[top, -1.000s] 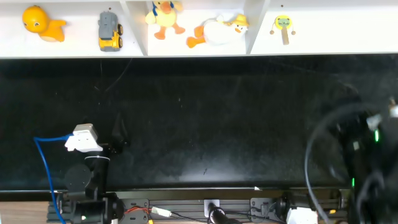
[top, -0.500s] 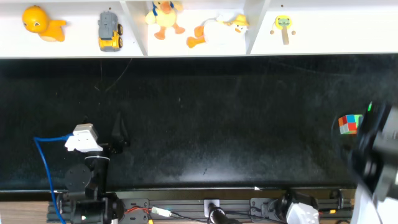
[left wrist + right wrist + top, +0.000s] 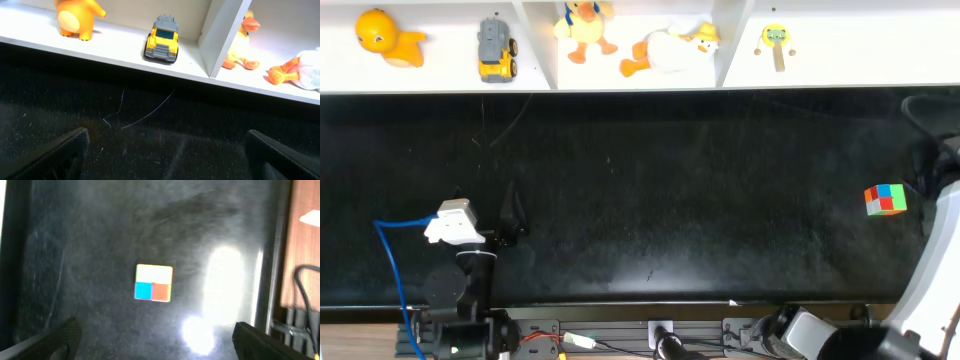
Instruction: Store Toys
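Observation:
A small multicoloured cube (image 3: 885, 199) (image 3: 153, 282) lies on the black table (image 3: 670, 200) at the far right. My right gripper (image 3: 156, 326) hangs open above it, the cube some way off past its fingertips; the right arm (image 3: 932, 270) stands at the table's right edge. On the white shelf (image 3: 620, 82) at the back sit an orange duck (image 3: 386, 37) (image 3: 77, 17), a yellow truck (image 3: 496, 50) (image 3: 162, 38), a yellow plush duck (image 3: 585, 27) (image 3: 243, 42), a white plush duck (image 3: 670, 50) and a small green-faced toy (image 3: 776, 42). My left gripper (image 3: 512, 214) (image 3: 167, 134) is open and empty at the front left, facing the shelf.
White dividers (image 3: 541, 40) split the shelf into compartments; the one at the far right (image 3: 880, 40) holds nothing beside the green-faced toy. A blue cable (image 3: 392, 255) loops by the left arm's base. Wiring runs along the table's front edge (image 3: 650, 345).
The right arm has swung off the table's right side, uncovering the cube. The left arm has not moved.

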Available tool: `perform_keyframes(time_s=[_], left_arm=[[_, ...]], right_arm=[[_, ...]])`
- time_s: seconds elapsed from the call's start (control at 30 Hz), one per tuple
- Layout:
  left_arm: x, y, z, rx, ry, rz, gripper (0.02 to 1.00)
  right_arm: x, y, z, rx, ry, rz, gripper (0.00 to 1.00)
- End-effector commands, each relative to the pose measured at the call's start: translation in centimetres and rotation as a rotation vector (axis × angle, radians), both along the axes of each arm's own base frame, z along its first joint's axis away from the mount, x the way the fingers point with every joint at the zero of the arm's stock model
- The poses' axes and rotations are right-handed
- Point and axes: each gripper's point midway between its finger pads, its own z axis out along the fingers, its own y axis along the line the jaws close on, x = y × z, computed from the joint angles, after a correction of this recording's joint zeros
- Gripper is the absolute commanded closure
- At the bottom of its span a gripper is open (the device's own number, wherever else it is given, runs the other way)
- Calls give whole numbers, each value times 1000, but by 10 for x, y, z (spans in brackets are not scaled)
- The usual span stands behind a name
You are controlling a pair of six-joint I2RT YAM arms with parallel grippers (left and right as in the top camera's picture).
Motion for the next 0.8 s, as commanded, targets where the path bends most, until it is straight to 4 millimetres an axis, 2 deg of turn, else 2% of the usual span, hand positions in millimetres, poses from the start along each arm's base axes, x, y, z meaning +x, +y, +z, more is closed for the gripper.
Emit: perform_keyframes(time_s=[0.03, 0.17, 0.33, 0.8], left_arm=[[0, -3, 0, -21, -8, -10, 20], [0, -3, 0, -21, -8, -10, 20], [0, -3, 0, -21, -8, -10, 20], [0, -3, 0, -21, -8, -10, 23]], right_arm=[[7, 0, -26, 57, 57, 69, 3], [16, 2, -55, 104, 73, 100, 3], [15, 4, -87, 125, 72, 112, 3], [7, -12, -128, 104, 12, 68, 5]])
